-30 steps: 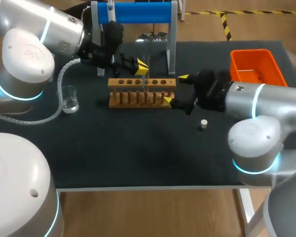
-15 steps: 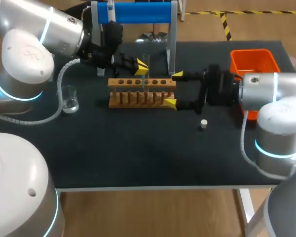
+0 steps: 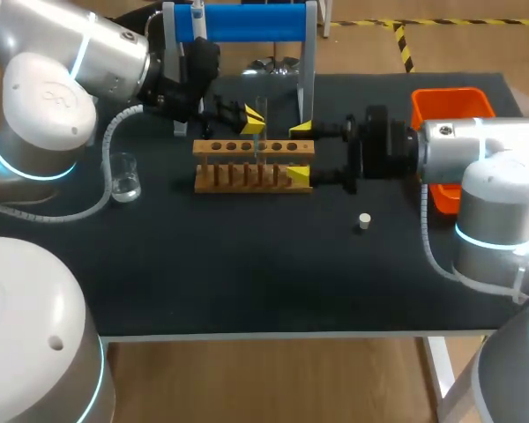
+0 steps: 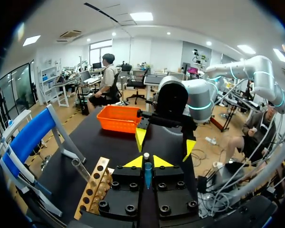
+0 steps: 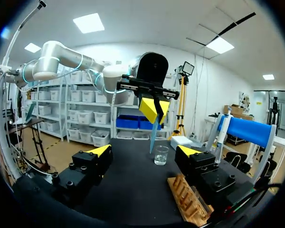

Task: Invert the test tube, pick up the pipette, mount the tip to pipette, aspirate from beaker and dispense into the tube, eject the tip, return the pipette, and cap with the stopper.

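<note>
From above, my left claw (image 3: 254,121) hung over the back edge of the wooden rack (image 3: 247,167), clamped on the slim bluish pipette tip, whose lower end reached down to the rack's row of holes. My right claw (image 3: 300,152) sat at the rack's right end with its fingers spread wide, one behind the rack and one in front, gripping nothing. The pipette (image 3: 198,16) hung on the blue stand (image 3: 247,22) behind the rack, the beaker (image 3: 123,179) stood well to the rack's left, and the stopper (image 3: 364,221) lay on the table off the rack's front right. From my left wrist, my fingers were pressed on the pipette tip (image 4: 147,173) from both sides, the rack (image 4: 96,187) ran beside them, and the right claw (image 4: 165,142) faced me with its fingers apart. From my right wrist, my own fingers stood far apart and empty with the rack (image 5: 187,202) beside one of them, and ahead the left claw (image 5: 154,110) held the pipette tip (image 5: 153,133) pointing down. I judged the task was past its first step: the tube stood in the rack and the tip was in hand, and the pipette, tip mounting, transfer, ejecting, return and capping were all left.
</note>
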### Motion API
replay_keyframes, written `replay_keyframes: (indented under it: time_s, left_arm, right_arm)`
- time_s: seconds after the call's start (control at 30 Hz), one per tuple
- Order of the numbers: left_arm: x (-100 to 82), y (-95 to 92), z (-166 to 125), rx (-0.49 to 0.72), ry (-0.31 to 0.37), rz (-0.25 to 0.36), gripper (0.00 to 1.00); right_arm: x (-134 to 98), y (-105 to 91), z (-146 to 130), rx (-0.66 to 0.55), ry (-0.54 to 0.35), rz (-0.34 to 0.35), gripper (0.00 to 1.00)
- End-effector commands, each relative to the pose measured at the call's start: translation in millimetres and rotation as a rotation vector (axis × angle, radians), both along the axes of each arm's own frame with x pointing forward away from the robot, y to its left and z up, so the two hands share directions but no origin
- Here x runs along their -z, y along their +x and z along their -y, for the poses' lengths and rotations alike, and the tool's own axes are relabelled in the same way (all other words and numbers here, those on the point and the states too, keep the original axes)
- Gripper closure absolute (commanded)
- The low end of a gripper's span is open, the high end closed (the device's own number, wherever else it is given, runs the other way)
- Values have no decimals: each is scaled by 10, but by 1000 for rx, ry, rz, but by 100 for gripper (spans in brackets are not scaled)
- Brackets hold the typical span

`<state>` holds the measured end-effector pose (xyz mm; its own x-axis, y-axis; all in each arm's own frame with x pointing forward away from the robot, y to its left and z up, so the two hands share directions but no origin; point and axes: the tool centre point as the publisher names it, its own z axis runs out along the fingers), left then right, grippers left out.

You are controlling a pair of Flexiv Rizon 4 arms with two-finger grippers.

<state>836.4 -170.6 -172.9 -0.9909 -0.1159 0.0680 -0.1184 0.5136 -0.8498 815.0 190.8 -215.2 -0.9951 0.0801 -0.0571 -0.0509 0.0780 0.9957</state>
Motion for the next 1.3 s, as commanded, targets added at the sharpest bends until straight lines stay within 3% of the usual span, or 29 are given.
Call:
replay_keyframes:
  time_s: [0.03,0.1,0.17,0.6,1.3]
  left_arm:
    - [-7,8,0,1,3,-3,100]
    - [-7,8,0,1,3,-3,100]
    - [-7,8,0,1,3,-3,100]
    - [-7,8,0,1,3,-3,100]
    - [-7,8,0,1,3,-3,100]
  right_arm:
    - [3,98,-123,-47,12,-16,36]
    - [-10,109,-178,-60,21,-24,47]
    - [-17,119,-220,-71,27,-31,50]
    - [-10,221,-408,-95,40,-46,55]
    - [-30,355,-606,-136,58,-57,55]
